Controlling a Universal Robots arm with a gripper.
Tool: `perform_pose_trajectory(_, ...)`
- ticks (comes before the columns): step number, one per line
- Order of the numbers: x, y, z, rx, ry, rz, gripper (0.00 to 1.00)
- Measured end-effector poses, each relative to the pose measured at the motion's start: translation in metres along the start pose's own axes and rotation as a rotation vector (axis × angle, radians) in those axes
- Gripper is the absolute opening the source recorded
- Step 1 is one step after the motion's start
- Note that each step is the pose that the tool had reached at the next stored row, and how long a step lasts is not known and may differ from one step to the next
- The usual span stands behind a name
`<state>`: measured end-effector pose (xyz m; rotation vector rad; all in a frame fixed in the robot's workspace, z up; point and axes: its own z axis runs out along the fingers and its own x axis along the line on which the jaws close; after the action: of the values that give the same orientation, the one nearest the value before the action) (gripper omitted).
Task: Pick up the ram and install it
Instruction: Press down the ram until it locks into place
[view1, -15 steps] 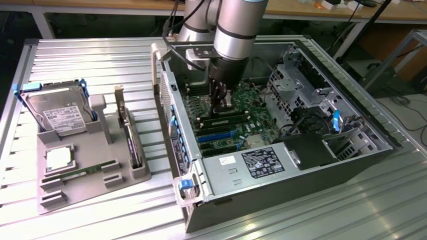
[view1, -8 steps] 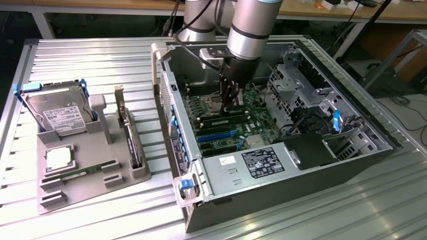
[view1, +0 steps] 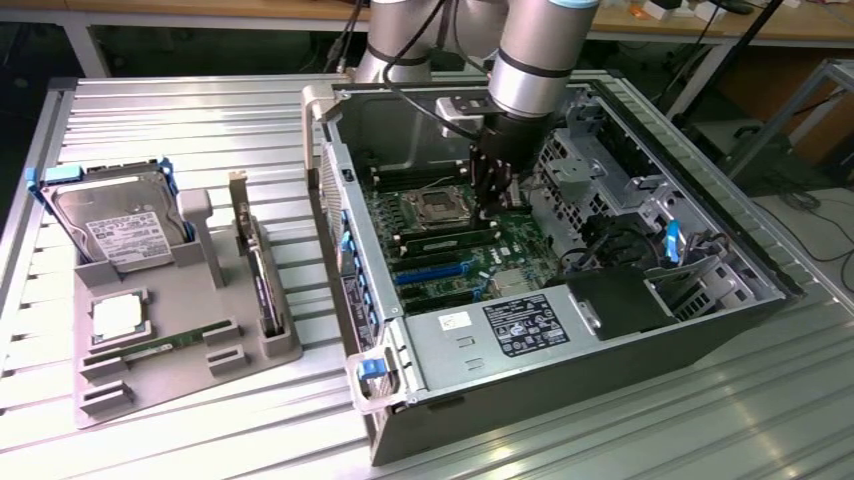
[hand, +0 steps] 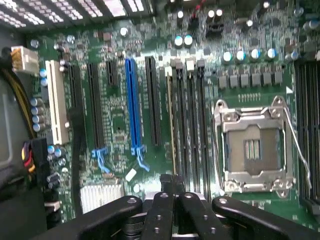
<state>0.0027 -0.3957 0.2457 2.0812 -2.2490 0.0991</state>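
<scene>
Inside the open computer case, my gripper hangs over the motherboard beside the empty processor socket. Its black fingers are shut with nothing visible between them. One ram stick stands in a memory slot; in the wrist view it appears edge-on as a thin yellowish line ending just under the fingertips. Whether the fingers touch it I cannot tell. A second narrow green stick lies flat in the grey tray outside the case.
The tray also carries a hard drive, a square silver processor and an upright expansion card. Drive cages and cables crowd the case on the exterior view's right. Blue and black card slots flank the memory slots.
</scene>
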Motion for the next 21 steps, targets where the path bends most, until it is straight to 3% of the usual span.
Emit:
perform_pose_trajectory(5,-0.001,-0.0097,-0.0003,0.0096,0.0002,-0.072,0.11)
perform_pose_trajectory(9,-0.001,-0.0153,-0.0026,0.0112,0.0003,-0.086,0.11)
perform_pose_trajectory(13,0.000,-0.0166,-0.0159,0.0113,0.0005,-0.087,0.11)
perform_pose_trajectory(18,0.003,-0.0180,-0.0452,0.0113,0.0010,-0.088,0.11)
perform_pose_trajectory(21,0.004,-0.0182,-0.0554,0.0113,0.0009,-0.088,0.11)
